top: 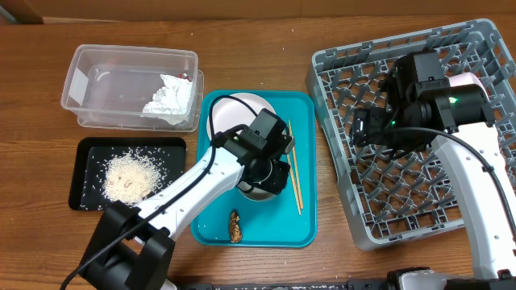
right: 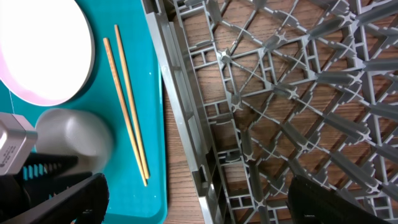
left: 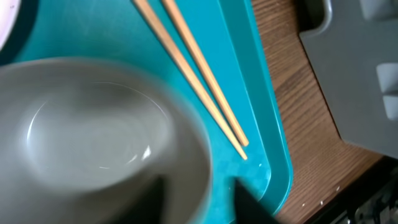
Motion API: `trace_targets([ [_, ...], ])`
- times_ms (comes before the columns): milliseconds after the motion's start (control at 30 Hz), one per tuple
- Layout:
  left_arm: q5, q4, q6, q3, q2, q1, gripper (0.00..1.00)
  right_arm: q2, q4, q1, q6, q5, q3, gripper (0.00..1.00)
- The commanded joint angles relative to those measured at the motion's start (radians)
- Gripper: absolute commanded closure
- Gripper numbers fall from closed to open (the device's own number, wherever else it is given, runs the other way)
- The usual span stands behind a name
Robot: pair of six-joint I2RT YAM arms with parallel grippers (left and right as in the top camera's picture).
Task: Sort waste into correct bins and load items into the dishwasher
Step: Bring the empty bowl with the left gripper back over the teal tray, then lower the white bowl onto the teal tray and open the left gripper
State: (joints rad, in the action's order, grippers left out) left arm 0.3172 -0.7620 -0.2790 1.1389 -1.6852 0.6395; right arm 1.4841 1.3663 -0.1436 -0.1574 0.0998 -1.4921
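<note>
On the teal tray (left: 261, 93), the small round bowl (left: 93, 137) has its wall between the left gripper's (left: 200, 194) parted fingers (the outer finger apart from it). The chopsticks (left: 199, 81) lie just beside the bowl. Right of the tray, the right gripper (right: 196, 194) hangs spread and empty over the dish rack's (right: 280, 93) edge

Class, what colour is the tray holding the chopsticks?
Teal tray, best in the overhead view.

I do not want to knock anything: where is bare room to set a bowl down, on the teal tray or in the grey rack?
Teal tray: the corner between brown scrap, chopsticks and rim is bare. Grey rack: its lower left floor, overhead view, is bare. Crowded: tray centre, where the left gripper is over the bowl.
</note>
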Motion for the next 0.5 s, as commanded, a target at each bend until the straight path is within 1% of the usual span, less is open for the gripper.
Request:
trace_targets([
  [0,-0.021,-0.017,-0.013,0.034,0.0,-0.019,0.46,-0.002,-0.002,0.004,-0.003,-0.002,-0.001,0.06],
  [100,-0.022,-0.09,-0.013,0.09,0.006,-0.04,0.41,-0.002,-0.002,0.004,-0.002,-0.002,-0.001,0.06],
  [167,-0.034,-0.164,-0.013,0.141,0.016,-0.062,0.39,-0.002,-0.003,0.004,-0.003,-0.002,-0.001,0.05],
  [300,-0.108,-0.289,-0.022,0.224,0.053,-0.105,0.38,-0.002,-0.011,0.004,-0.003,-0.002,-0.001,0.05],
  [400,-0.184,-0.359,-0.087,0.249,0.097,-0.14,0.37,-0.002,-0.029,0.003,-0.001,0.039,-0.001,0.05],
  [467,-0.234,-0.402,-0.153,0.25,0.128,-0.171,0.36,-0.001,-0.047,0.001,0.021,0.131,-0.001,0.06],
])
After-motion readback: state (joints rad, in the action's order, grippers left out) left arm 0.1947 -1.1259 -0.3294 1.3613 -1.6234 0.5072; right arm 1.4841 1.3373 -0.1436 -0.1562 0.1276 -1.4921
